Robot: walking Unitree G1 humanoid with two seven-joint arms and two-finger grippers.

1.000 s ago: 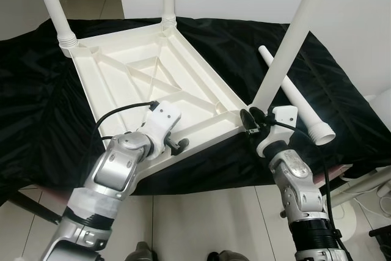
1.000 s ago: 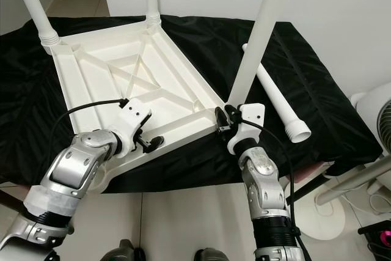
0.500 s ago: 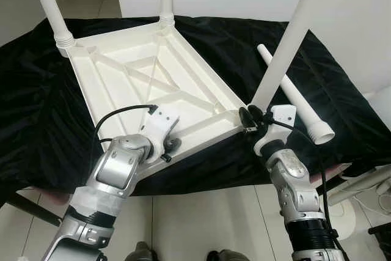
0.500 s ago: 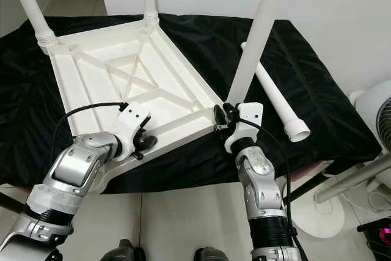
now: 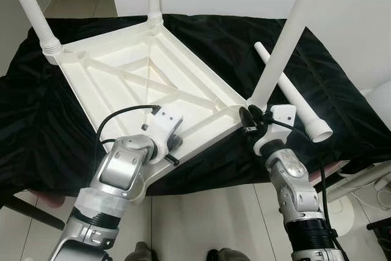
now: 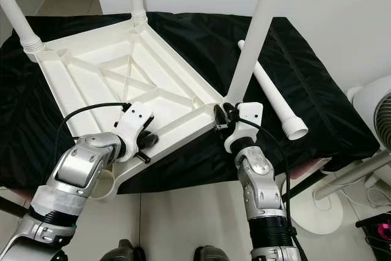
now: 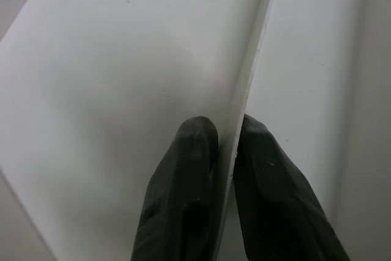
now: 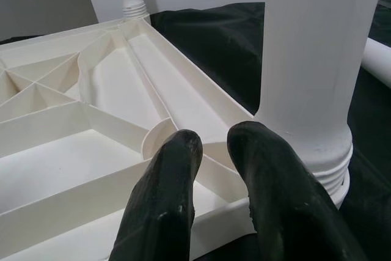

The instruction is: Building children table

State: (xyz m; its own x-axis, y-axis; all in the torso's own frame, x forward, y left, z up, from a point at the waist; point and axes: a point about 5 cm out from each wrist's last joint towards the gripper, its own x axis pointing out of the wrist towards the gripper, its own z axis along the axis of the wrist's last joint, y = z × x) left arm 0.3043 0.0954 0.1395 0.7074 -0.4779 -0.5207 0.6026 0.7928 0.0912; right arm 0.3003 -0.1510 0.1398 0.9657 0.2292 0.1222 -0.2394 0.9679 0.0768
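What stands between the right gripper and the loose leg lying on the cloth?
Nothing visible. Only bare black cloth separates the right gripper from the loose leg. The fitted leg rises beside the gripper, at the corner of the table, off that path.

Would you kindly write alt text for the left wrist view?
Close-up of the left gripper pinching a thin inner rib of the upturned white table top, one black finger on each side of the rib. Smooth white plastic lies behind it.

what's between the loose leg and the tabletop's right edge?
Bare black cloth, seen in both eye views. The loose leg lies on it apart from the upside-down tabletop; near the front, the screwed-in leg rises between them.
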